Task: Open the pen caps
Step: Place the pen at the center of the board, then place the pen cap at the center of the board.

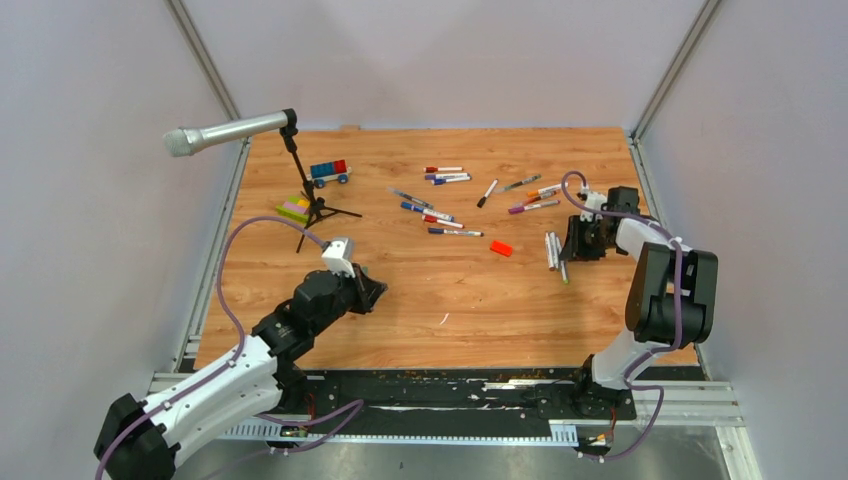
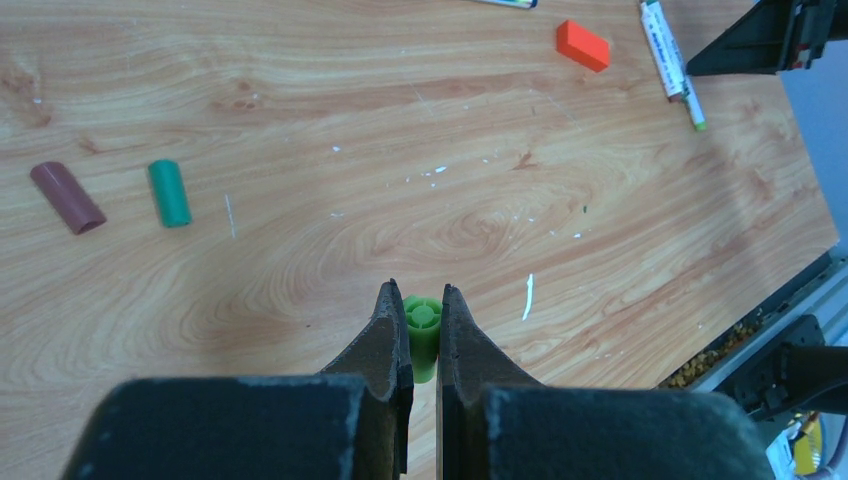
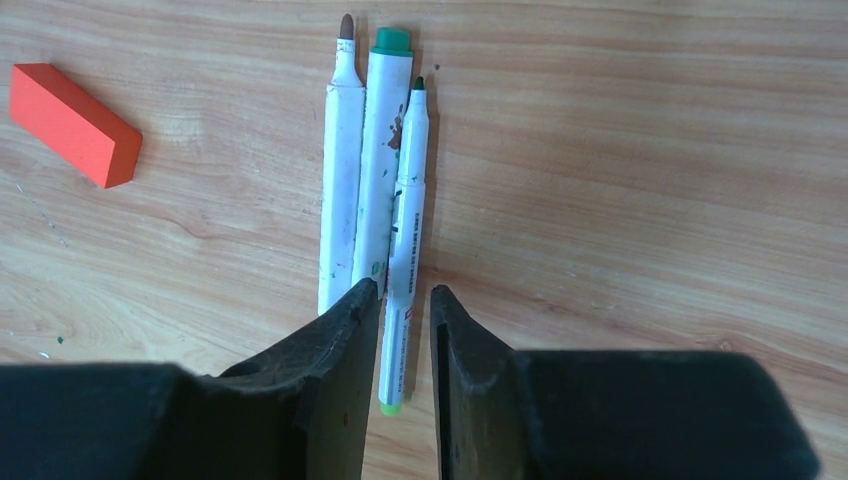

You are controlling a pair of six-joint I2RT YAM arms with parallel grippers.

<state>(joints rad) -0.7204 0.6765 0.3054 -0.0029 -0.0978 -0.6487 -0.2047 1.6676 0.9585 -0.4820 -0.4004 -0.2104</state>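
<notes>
My left gripper is shut on a light green pen cap, held well above the wooden table. A brown cap and a dark green cap lie loose to its left. My right gripper is open, its jaws standing either side of a thin green-tipped pen. That pen lies uncapped beside a thick green pen and a brown-tipped pen. In the top view this trio of pens lies just left of the right gripper. Several capped pens lie scattered at the back.
A grey microphone on a black tripod stands at the back left, with stacked toy bricks and a toy car beside it. An orange-red block lies left of the pen trio. The table's right edge is near.
</notes>
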